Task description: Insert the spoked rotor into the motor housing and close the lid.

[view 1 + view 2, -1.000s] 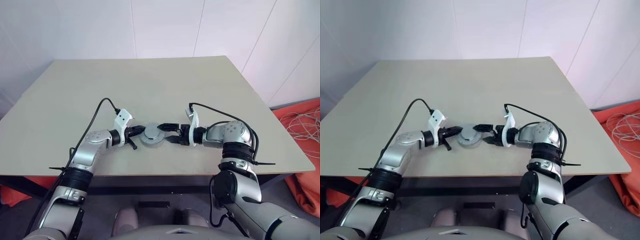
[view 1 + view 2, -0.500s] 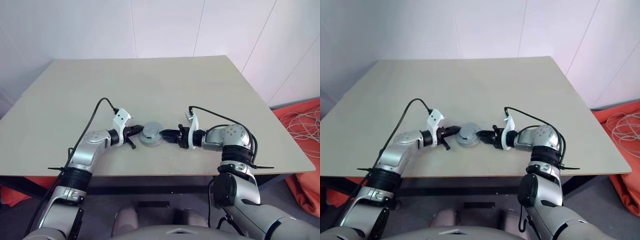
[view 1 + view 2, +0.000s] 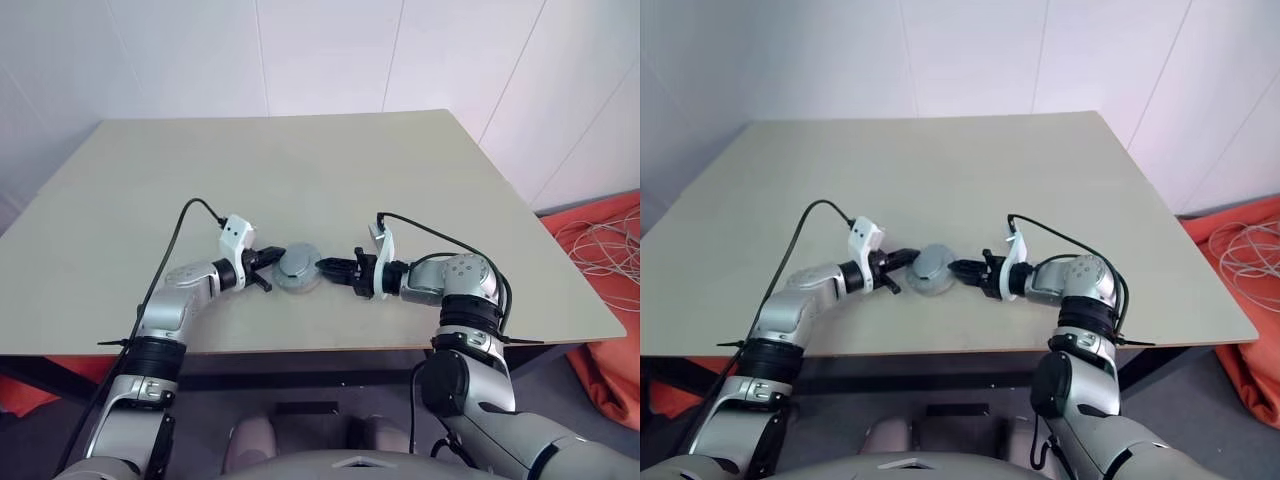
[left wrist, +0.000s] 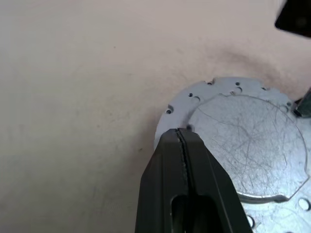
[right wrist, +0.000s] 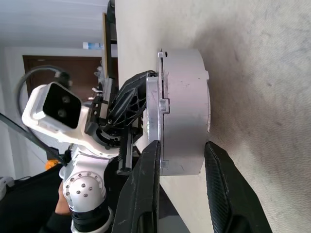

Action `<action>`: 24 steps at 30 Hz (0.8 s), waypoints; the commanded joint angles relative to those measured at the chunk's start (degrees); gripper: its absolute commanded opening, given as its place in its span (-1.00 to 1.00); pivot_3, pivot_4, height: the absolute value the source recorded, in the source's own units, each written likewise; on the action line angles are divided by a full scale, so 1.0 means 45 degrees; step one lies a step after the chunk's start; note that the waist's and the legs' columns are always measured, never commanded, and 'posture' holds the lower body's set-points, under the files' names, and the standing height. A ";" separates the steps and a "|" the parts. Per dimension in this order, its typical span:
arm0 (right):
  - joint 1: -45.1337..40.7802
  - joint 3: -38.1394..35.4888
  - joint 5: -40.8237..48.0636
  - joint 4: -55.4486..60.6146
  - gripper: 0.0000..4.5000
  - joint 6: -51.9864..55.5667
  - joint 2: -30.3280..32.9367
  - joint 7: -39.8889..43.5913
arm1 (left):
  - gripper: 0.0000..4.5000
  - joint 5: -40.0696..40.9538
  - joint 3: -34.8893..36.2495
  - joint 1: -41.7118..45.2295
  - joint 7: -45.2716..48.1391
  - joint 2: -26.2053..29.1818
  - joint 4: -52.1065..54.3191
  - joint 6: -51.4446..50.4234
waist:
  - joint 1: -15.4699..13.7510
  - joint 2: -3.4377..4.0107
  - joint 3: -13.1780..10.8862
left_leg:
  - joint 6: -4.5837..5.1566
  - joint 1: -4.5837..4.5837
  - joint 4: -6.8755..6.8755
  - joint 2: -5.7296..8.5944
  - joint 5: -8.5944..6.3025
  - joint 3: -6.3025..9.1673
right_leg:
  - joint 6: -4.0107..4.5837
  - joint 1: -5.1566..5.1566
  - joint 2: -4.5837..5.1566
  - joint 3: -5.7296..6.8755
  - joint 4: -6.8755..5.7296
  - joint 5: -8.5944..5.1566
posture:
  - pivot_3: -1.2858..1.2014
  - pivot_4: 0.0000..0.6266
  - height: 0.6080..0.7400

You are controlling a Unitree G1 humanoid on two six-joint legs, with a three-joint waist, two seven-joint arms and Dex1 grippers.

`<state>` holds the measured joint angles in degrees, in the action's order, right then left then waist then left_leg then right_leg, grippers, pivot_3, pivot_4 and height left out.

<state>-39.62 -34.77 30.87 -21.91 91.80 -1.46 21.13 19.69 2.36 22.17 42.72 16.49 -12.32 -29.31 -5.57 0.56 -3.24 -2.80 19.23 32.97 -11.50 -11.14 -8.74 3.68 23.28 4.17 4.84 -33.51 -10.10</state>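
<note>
Silver housing [image 3: 297, 269] now is held up off the worktop [image 3: 330, 180] between our 2 grippers: left [image 3: 268, 271] clenched at its rim, right [image 3: 328, 267] newly clamped around its side.

Near the lower middle of the frame, the motor housing [image 3: 298, 268] looks like bare silver-grey metal with a dull sheen; close up its flat face is covered in fine scratches and its flange is dotted with small drilled holes. It is held above a counter [image 3: 300, 180] with a smooth, matt beige surface. The left hand [image 4: 181, 141] and right hand [image 5: 181, 155] have fingers that look like matt black plastic, on wrists of white plastic and brushed silver metal.
</note>
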 commanded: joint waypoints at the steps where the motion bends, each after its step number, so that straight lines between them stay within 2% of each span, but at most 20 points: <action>1: -0.0281 -0.0301 0.0733 0.0551 -0.52 0.0086 -0.0286 0.0118 | -1.00 0.2450 0.2455 0.0526 -0.1433 -0.0570 0.0860 -0.1548 | 0.0005 0.0000 0.0000 | 0.0001 0.0002 -0.0001 -0.0001 0.0000 -0.0001 | 0.0000 0.0003 0.0000 0.0000 -0.0001 0.0000 | 0.03 -1.00 1.00; 5: -0.0533 -0.0786 0.1073 0.0796 -0.52 0.0153 -0.0400 0.0128 | -1.00 0.4441 0.4914 0.0913 -0.3242 -0.0585 0.0472 -0.3140 | 0.0000 0.0000 -0.0001 | -0.0002 0.0044 -0.0008 -0.0005 0.0001 -0.0004 | 0.0003 0.0041 -0.0006 0.0014 -0.0008 0.0001 | 0.03 -1.00 1.00; 11: -0.0709 -0.1065 0.1374 0.0723 -0.52 0.0155 -0.0364 0.0026 | -1.00 0.6362 0.7138 0.0679 -0.4379 -0.0416 -0.0004 -0.4056 | -0.0063 -0.0001 -0.0002 | 0.0012 0.0081 -0.0009 0.0013 -0.0007 -0.0002 | -0.0009 0.0044 -0.0002 0.0014 0.0023 -0.0005 | 0.03 -1.00 1.00; 17: -0.1103 -0.1243 0.1809 0.0625 -0.52 0.0155 -0.0156 -0.0153 | -1.00 0.8568 0.7749 -0.0392 -0.4290 -0.0815 0.0546 -0.5764 | -0.0135 -0.0002 -0.0004 | 0.0012 0.0090 -0.0009 0.0013 -0.0008 0.0000 | -0.0017 0.0045 -0.0002 0.0019 0.0025 -0.0010 | 0.03 -1.00 1.00; 20: -0.1306 -0.1272 0.2059 0.0576 -0.52 0.0155 -0.0017 -0.0220 | -0.76 1.0058 0.8083 -0.0625 -0.4382 -0.1240 0.0861 -0.6377 | -0.0226 -0.0005 -0.0006 | 0.0012 0.0097 -0.0009 0.0012 -0.0008 -0.0001 | -0.0021 0.0042 -0.0002 0.0020 0.0044 -0.0012 | 0.03 -1.00 1.00; 24: -0.1599 -0.1275 0.2330 0.0506 -0.52 0.0155 0.0143 -0.0363 | -0.17 1.1526 0.7850 -0.1037 -0.4416 -0.1396 0.0873 -0.7602 | -0.0328 -0.0006 -0.0007 | 0.0010 0.0091 -0.0010 0.0008 -0.0007 -0.0003 | -0.0022 0.0042 -0.0004 0.0022 0.0044 -0.0012 | 0.03 -1.00 1.00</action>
<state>-43.92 -39.83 36.77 -21.20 92.25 -0.96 19.03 67.82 37.96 17.89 22.77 10.06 -10.13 -61.16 -7.05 0.53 -3.27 -2.76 19.65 32.92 -11.46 -11.17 -8.76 3.58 23.47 4.15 4.93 -33.31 -10.16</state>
